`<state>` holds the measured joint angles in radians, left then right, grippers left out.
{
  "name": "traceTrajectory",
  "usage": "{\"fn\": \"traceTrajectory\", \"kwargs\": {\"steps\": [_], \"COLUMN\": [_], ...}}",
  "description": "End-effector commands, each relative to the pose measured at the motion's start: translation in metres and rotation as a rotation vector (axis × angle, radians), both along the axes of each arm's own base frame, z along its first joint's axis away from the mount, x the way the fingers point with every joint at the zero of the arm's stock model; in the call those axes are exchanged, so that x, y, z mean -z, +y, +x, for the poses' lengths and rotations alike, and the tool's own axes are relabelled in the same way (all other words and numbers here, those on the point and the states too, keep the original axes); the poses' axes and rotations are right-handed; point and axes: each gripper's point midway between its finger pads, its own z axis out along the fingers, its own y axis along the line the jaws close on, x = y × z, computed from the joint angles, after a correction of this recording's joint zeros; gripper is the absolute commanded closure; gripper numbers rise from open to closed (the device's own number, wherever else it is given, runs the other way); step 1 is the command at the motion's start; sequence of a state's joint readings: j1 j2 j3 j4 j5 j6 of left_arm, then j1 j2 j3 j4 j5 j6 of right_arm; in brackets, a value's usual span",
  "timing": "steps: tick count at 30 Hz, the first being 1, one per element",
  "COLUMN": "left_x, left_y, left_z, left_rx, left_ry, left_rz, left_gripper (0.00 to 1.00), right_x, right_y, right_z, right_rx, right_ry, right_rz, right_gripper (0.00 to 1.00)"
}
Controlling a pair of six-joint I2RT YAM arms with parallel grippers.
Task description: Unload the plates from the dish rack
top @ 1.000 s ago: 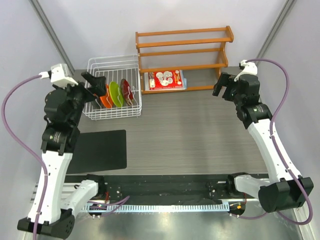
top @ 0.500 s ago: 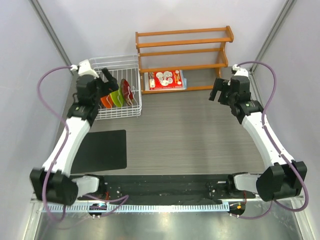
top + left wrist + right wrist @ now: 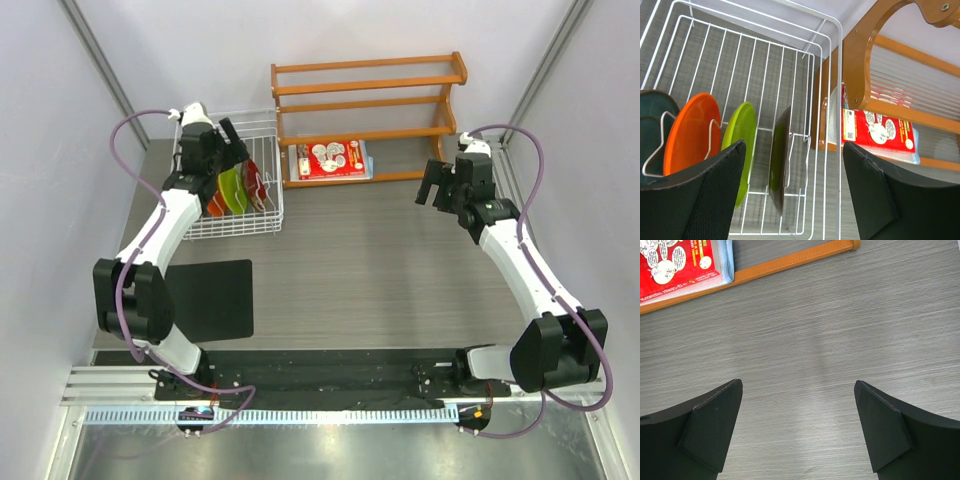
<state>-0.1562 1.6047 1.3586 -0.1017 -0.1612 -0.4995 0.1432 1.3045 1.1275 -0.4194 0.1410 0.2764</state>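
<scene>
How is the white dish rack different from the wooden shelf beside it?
The dish rack is white wire; the wooden shelf is orange-brown slats. The rack holds four plates standing on edge; the shelf has a red-and-white packet lying flat at its base. The shelf is wider than the rack. Both sit at the table's back.

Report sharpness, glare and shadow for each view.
Top external: sharp, evenly lit, with bright glare on the metal strip at the bottom edge. Left wrist: plates crisp, the dish rack wires in focus, no glare. Right wrist: table shows a pale sheen; no motion blur.
</scene>
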Motion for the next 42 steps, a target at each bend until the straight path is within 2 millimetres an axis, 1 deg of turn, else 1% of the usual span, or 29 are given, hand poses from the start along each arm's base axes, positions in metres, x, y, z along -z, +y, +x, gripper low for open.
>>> {"fn": "traceTrajectory", "kwargs": {"steps": [1,6,9,13,18,20,23,26,28,29,31,32,34,36,39,42], "left_x": [-0.008,0.007,0.015,0.028,0.045,0.053,0.06,0.067,0.07,0.073,0.078,0.08,0.086,0.089,0.097,0.1], "left_y": [-0.007,-0.011,-0.016,-0.013,-0.015,-0.014,-0.015,-0.015,-0.017,-0.017,-0.017,-0.016,-0.016,-0.016,-0.016,-0.016], "left_z": [0.015,0.016,0.015,0.012,0.01,0.011,0.012,0.014,0.014,0.015,0.015,0.016,0.015,0.015,0.014,0.014], "left_rx": [-0.01,-0.014,-0.011,-0.04,-0.057,-0.065,-0.074,-0.078,-0.077,-0.082,-0.085,-0.089,-0.094,-0.106,-0.112,-0.12], "left_ry": [-0.043,-0.007,0.013,0.058,0.092,0.108,0.123,0.134,0.141,0.146,0.156,0.161,0.175,0.178,0.196,0.203], "left_rz": [-0.01,0.016,0.03,0.064,0.101,0.11,0.117,0.114,0.11,0.112,0.112,0.112,0.115,0.12,0.131,0.149], "left_gripper": [0.21,0.23,0.23,0.23,0.23,0.25,0.28,0.29,0.33,0.37,0.37,0.42,0.47,0.49,0.56,0.59], "right_x": [-0.005,0.001,0.0,0.002,0.007,0.008,0.01,0.01,0.011,0.012,0.012,0.013,0.015,0.016,0.018,0.018], "right_y": [-0.001,0.0,0.001,0.002,0.003,0.003,0.003,0.002,0.002,0.002,0.002,0.002,0.001,0.002,0.001,0.002], "right_z": [0.006,0.006,0.007,0.007,0.01,0.009,0.009,0.009,0.009,0.009,0.009,0.009,0.009,0.009,0.01,0.01], "right_rx": [0.012,0.012,0.009,0.004,0.001,0.001,0.0,0.003,0.001,0.001,0.003,0.001,0.004,0.002,0.004,0.002], "right_ry": [-0.027,-0.013,-0.013,-0.011,0.006,0.009,0.014,0.013,0.017,0.017,0.018,0.021,0.025,0.028,0.033,0.036], "right_rz": [-0.002,-0.002,-0.001,0.002,0.003,0.003,0.001,-0.003,-0.003,-0.003,-0.006,-0.005,-0.008,-0.009,-0.009,-0.008], "right_gripper": [0.0,0.0,0.0,0.0,0.0,0.0,0.0,0.0,0.0,0.0,0.0,0.0,0.0,0.0,0.0,0.0]}}
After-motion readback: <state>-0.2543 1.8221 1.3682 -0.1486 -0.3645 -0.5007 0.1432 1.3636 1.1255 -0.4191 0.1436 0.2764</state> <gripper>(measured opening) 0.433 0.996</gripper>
